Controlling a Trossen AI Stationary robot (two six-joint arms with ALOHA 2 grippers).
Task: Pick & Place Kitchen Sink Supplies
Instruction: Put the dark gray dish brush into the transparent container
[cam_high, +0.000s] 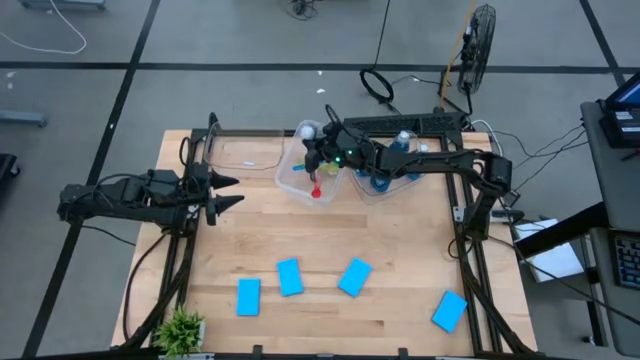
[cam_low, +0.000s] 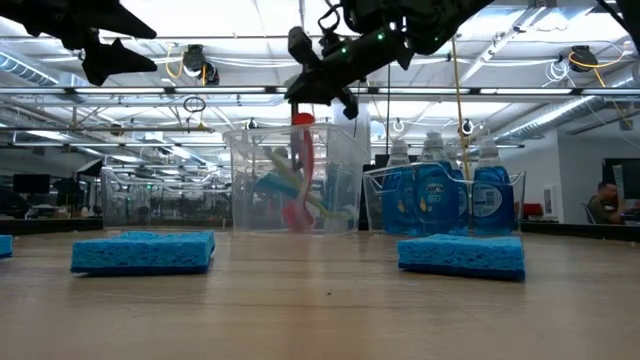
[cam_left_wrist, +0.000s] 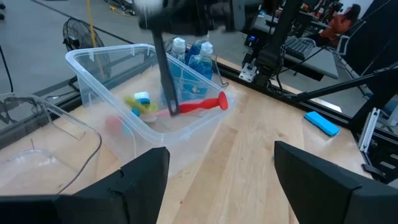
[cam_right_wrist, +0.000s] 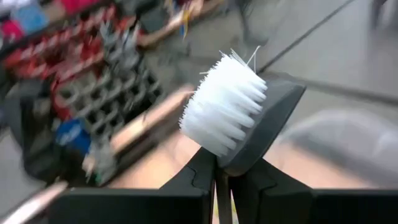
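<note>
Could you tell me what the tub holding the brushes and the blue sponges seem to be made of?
Tub: apparently clear, glossy plastic; the brushes inside show through its walls. Sponges: probably soft foam, matte; their sides look rough and porous in the low view.

My desk, counted kind by kind

I count four blue sponges: one (cam_high: 248, 296), a second (cam_high: 290, 277), a third (cam_high: 354, 277) and a fourth (cam_high: 449, 311). Three bottles of blue liquid show clearly (cam_low: 396, 197) (cam_low: 436, 192) (cam_low: 491, 191). Brushes: red (cam_left_wrist: 199, 104), yellow (cam_left_wrist: 138, 105), grey (cam_right_wrist: 229, 112), perhaps more, tangled. Clear tubs: three, namely one (cam_high: 294, 172), another (cam_high: 420, 170), another (cam_left_wrist: 37, 134). One potted plant (cam_high: 181, 330).
</note>
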